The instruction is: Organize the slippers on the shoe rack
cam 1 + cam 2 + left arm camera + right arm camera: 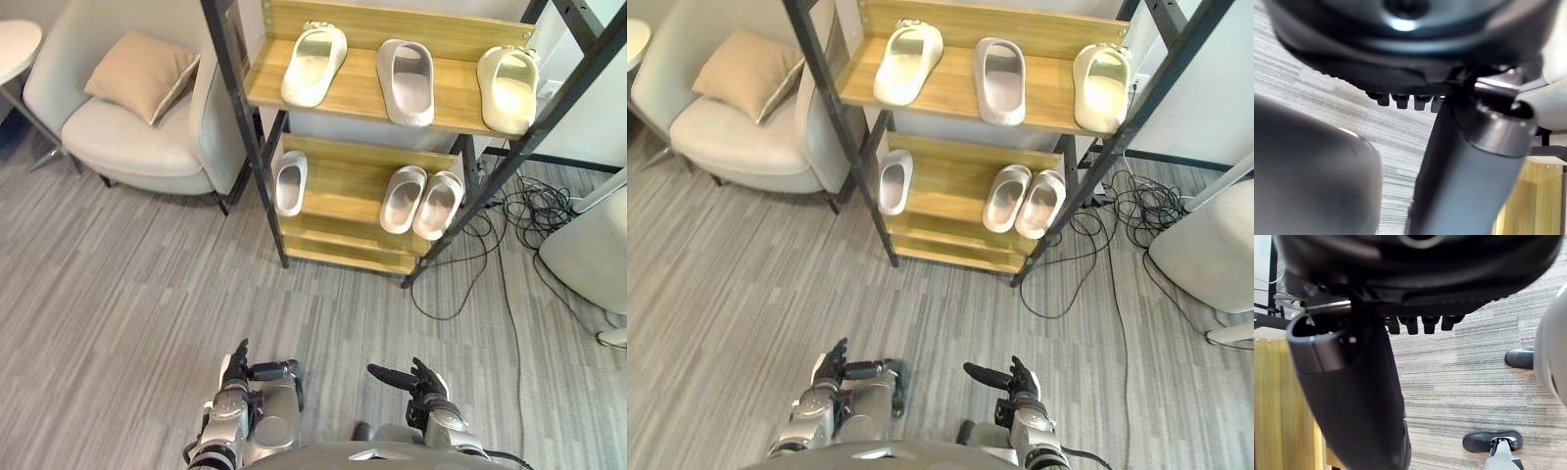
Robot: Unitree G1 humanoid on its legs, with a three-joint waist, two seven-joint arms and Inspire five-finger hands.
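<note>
Plainly, the left hand (238, 375) and right hand (421, 384) hang low, relaxed-open and empty, well apart from the black-framed wooden shoe rack (343, 184). The cream foam slipper (508, 88) at the top shelf's right end sits near the edge; a careless reach could knock it off.

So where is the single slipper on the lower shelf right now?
Left eye view: the single slipper lies at the left end of the lower shelf, beside the rack's black post, apart from the slipper pair at the right end.
</note>
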